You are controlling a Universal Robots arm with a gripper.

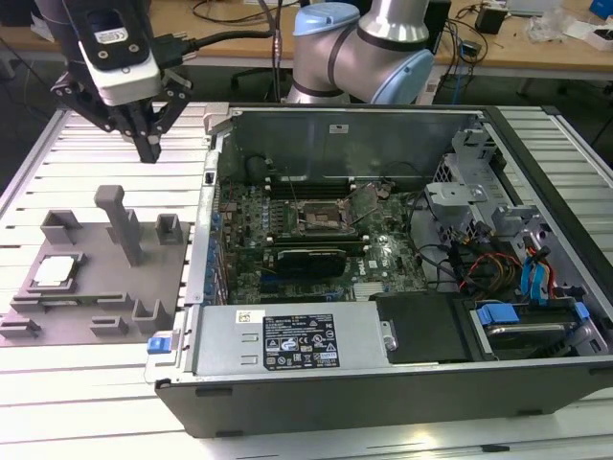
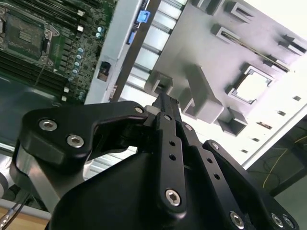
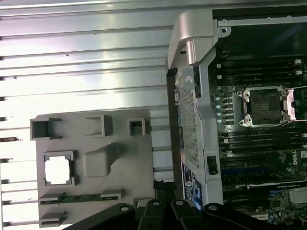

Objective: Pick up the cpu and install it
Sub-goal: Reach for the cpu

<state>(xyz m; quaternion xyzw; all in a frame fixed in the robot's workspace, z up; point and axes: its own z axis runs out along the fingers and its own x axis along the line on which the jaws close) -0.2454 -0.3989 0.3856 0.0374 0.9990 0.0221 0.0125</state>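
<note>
In the exterior view, my gripper [image 1: 148, 151] hangs in the air over the slatted table, past the far side of the grey tray [image 1: 105, 311]. Its fingers meet in a point with nothing between them. The cpu [image 1: 55, 271] lies flat in a square recess of that tray, toward the exterior view's left, well apart from the open socket [image 1: 319, 218] on the board inside the computer case [image 1: 383, 383]. In the second wrist view, the fingers are closed against each other and empty. The cpu [image 2: 252, 87] shows as a bright square framed by low corner walls. In the first wrist view, the cpu [image 3: 57, 168] sits level in its recess, with a bulky post just beside it. I judge the part to be light, thin and rigid. Its smooth metal top is likely to slip, and its underside is probably fragile. The hold belongs on two opposite edges, where the recess walls leave gaps, with light pressure and the part kept level.
</note>
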